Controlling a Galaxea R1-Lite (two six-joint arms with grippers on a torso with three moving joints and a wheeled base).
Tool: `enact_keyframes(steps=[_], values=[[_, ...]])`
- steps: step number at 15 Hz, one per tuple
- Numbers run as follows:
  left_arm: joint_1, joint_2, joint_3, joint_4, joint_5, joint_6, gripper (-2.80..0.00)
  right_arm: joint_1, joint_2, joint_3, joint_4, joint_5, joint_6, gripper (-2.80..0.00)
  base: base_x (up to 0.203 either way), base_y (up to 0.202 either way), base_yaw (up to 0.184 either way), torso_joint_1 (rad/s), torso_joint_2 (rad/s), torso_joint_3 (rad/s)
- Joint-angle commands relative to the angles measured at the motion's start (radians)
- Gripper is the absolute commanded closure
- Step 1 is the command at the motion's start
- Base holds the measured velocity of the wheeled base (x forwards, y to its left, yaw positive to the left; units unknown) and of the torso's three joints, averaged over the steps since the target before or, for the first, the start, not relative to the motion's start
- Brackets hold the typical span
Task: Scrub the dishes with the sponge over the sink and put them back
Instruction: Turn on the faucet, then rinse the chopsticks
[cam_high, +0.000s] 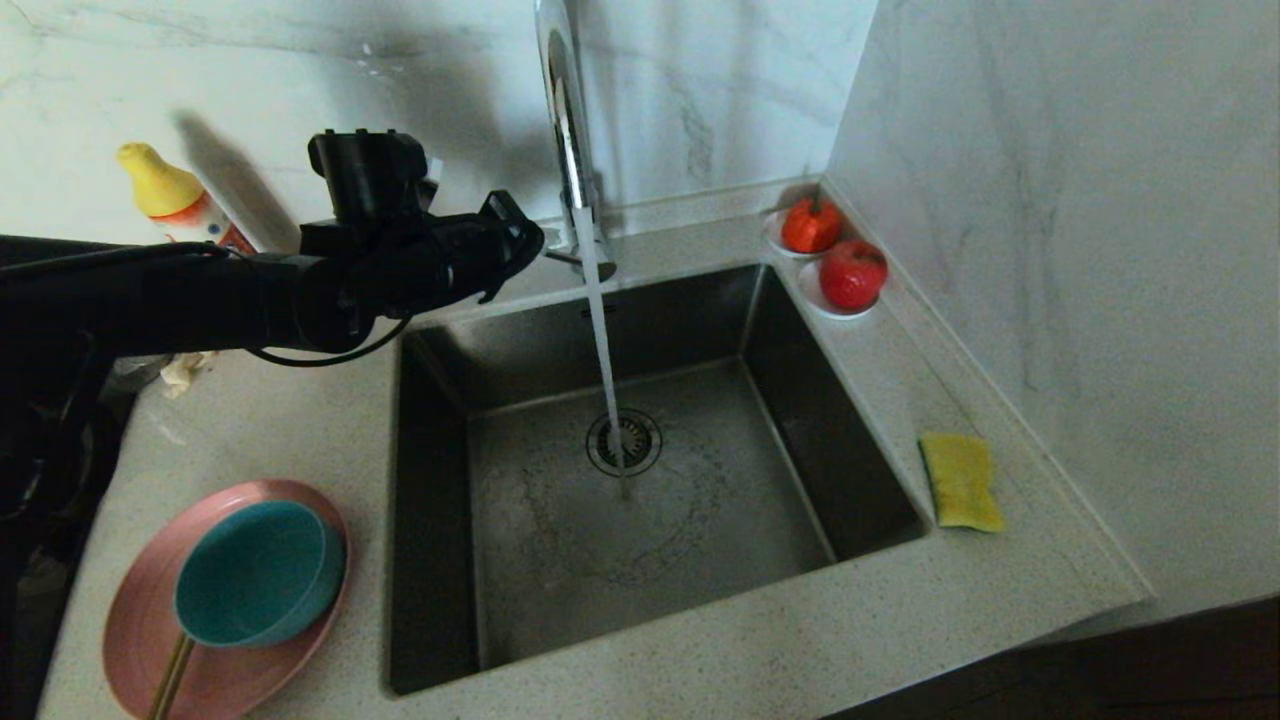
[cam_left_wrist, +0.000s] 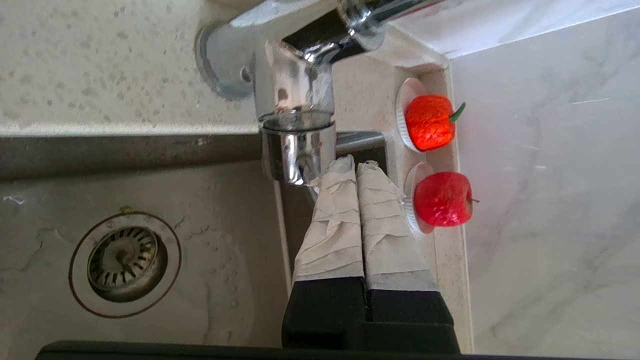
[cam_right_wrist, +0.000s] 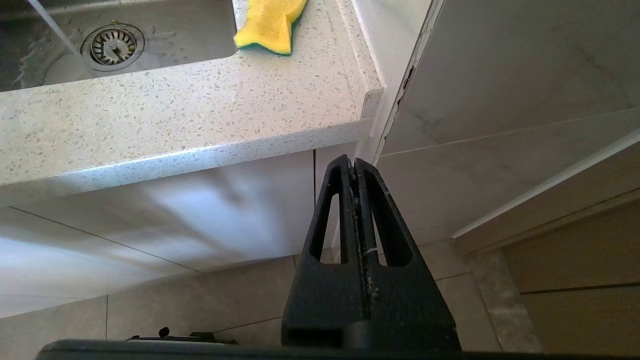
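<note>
The pink plate (cam_high: 225, 675) lies on the counter at the front left, with the teal bowl (cam_high: 260, 570) standing in it. The yellow sponge (cam_high: 960, 482) (cam_right_wrist: 270, 22) lies flat on the counter right of the sink (cam_high: 800, 400). Water runs from the chrome tap (cam_high: 565, 120) (cam_left_wrist: 297, 150) down to the drain (cam_high: 624, 441). My left gripper (cam_high: 525, 245) (cam_left_wrist: 356, 162) is shut and empty, its taped tips right beside the tap's base at the sink's back rim. My right gripper (cam_right_wrist: 354, 160) hangs shut and empty out past the counter's front edge.
Two red fruits on white saucers (cam_high: 812, 225) (cam_high: 853, 275) sit in the back right corner by the wall. A yellow-capped bottle (cam_high: 165, 195) and a beige rag (cam_high: 185, 370) are at the back left. A wooden stick (cam_high: 170, 680) rests on the plate.
</note>
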Motion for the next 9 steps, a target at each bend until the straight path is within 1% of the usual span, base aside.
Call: enact_keyframes(steps=[1, 3, 5, 6, 7, 8, 9], values=[[0.034, -0.006, -0.015, 0.003, 0.001, -0.005, 0.0, -0.001, 0.0, 0.0, 0.0, 0.0, 0.0, 0.0, 0.0, 0.0, 0.0, 0.0, 0.0, 0.0], [0.082, -0.048, -0.008, 0.012, 0.001, -0.005, 0.0, 0.0, 0.0, 0.0, 0.0, 0.0, 0.0, 0.0, 0.0, 0.0, 0.0, 0.0, 0.0, 0.0], [0.105, -0.118, 0.026, 0.042, 0.006, -0.003, 0.0, 0.0, 0.0, 0.0, 0.0, 0.0, 0.0, 0.0, 0.0, 0.0, 0.0, 0.0, 0.0, 0.0], [0.113, -0.167, 0.058, 0.058, 0.015, 0.008, 0.0, 0.0, 0.0, 0.0, 0.0, 0.0, 0.0, 0.0, 0.0, 0.0, 0.0, 0.0, 0.0, 0.0], [0.118, -0.219, 0.095, 0.075, 0.035, 0.037, 0.0, 0.0, 0.0, 0.0, 0.0, 0.0, 0.0, 0.0, 0.0, 0.0, 0.0, 0.0, 0.0, 0.0], [0.12, -0.28, 0.136, 0.099, 0.077, 0.081, 0.0, -0.001, 0.0, 0.0, 0.0, 0.0, 0.0, 0.0, 0.0, 0.0, 0.0, 0.0, 0.0, 0.0], [0.121, -0.346, 0.178, 0.127, 0.134, 0.131, 0.0, 0.0, 0.0, 0.0, 0.0, 0.0, 0.0, 0.0, 0.0, 0.0, 0.0, 0.0, 0.0, 0.0]])
